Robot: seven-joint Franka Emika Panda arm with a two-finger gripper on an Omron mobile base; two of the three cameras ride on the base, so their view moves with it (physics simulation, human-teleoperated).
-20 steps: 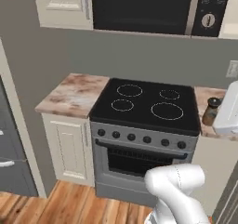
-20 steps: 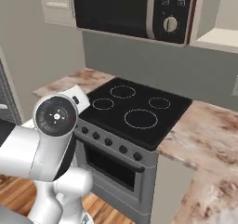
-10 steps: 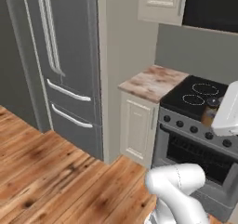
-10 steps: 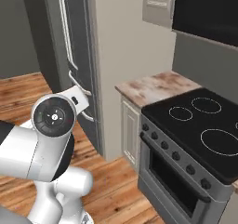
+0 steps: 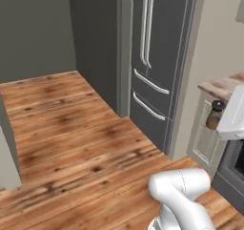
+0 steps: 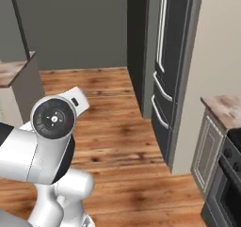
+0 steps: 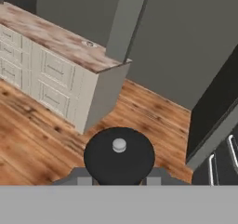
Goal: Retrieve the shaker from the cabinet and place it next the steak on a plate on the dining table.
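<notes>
The small brown shaker [image 5: 215, 115] with its dark cap hangs at the right edge of the left base view, with my gripper [image 5: 218, 122] shut on it. In the hand view the shaker's round dark cap [image 7: 119, 155] sits low in the middle, between my gripper's [image 7: 119, 179] grey fingertips [image 7: 82, 178]. A counter with a mottled pink-brown marble top [image 7: 56, 38] and white panel fronts stands ahead to the left; I cannot tell whether it is the dining table. A small plate with something on it is on the marble top; the cabinet is out of view.
A tall dark grey fridge [image 5: 159, 57] [image 6: 172, 61] stands ahead on the right. Beside it are a marble-topped base cabinet [image 6: 221, 113] and the stove's edge [image 6: 228, 193]. Wooden floor [image 5: 71, 138] spreads to the left. Another marble top [image 6: 12, 70] shows at far left.
The whole picture has swung left as the base turned: stove and microwave slid off to the right, fridge and wooden floor came in. The shaker stays in the gripper.
</notes>
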